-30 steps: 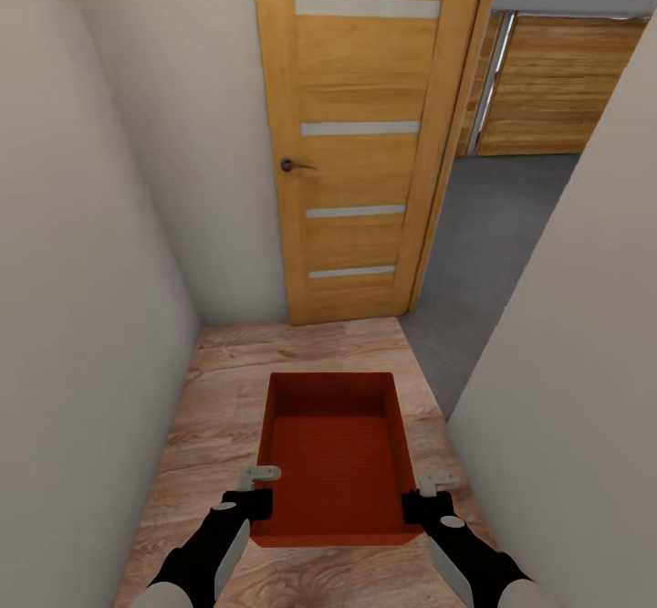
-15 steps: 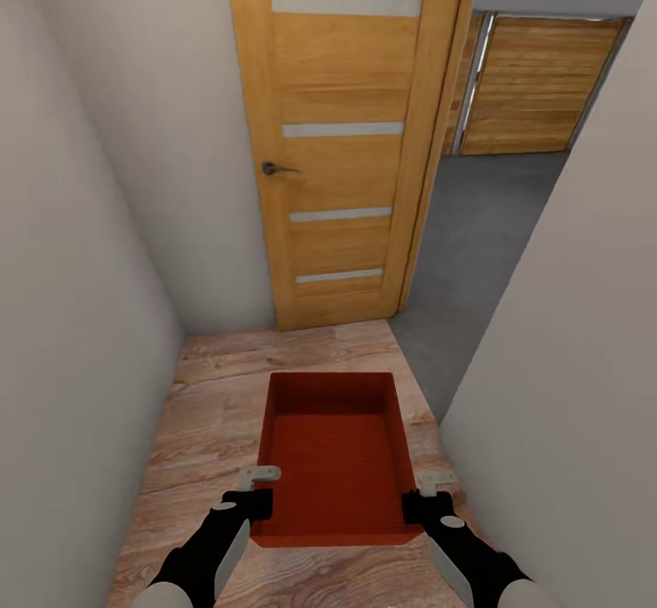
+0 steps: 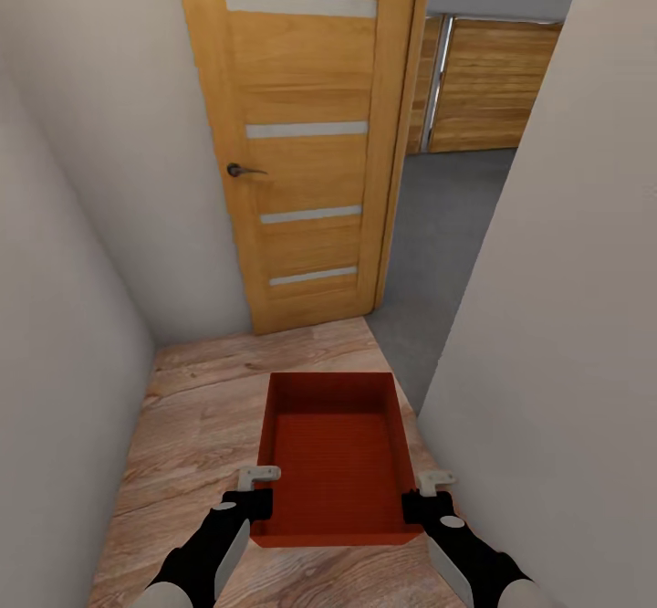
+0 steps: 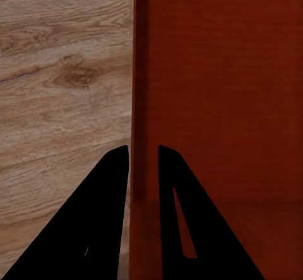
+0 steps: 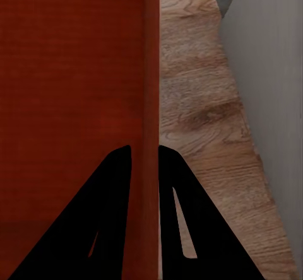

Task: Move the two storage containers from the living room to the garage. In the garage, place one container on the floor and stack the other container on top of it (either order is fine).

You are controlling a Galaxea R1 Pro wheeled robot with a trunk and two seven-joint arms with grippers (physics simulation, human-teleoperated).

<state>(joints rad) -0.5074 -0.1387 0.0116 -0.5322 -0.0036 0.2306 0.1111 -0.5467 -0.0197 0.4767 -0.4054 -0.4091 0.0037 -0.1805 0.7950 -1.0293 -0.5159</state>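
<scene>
Hanging in the air over a wood-plank floor (image 3: 201, 407), one orange-red storage container (image 3: 333, 462) is carried between the two arms, its open top up and its ribbed bottom showing. No second container can be seen. The left end effector (image 3: 258, 489) is clamped on the container's left wall near the near corner; in the left wrist view its two dark fingers (image 4: 107, 217) stand one on each side of the thin wall (image 4: 140, 91), one outside and one inside the bin. The right end effector (image 3: 422, 493) is clamped on the right wall in the same way, and in the right wrist view its fingers (image 5: 180, 217) straddle that wall (image 5: 151, 72) too.

Below and around the container is a narrow passage with light wood planks on the floor and plain pale walls close on both sides, the left wall (image 3: 64, 270) and the right wall (image 3: 566, 298). Ahead stands one honey-coloured wooden door (image 3: 301, 133) with four pale horizontal strips and one dark lever handle (image 3: 242, 170). Just beside the door, on its right, an opening leads to a room with a dark grey floor (image 3: 447, 225), where wood-slatted panels (image 3: 484, 88) line the far wall.
</scene>
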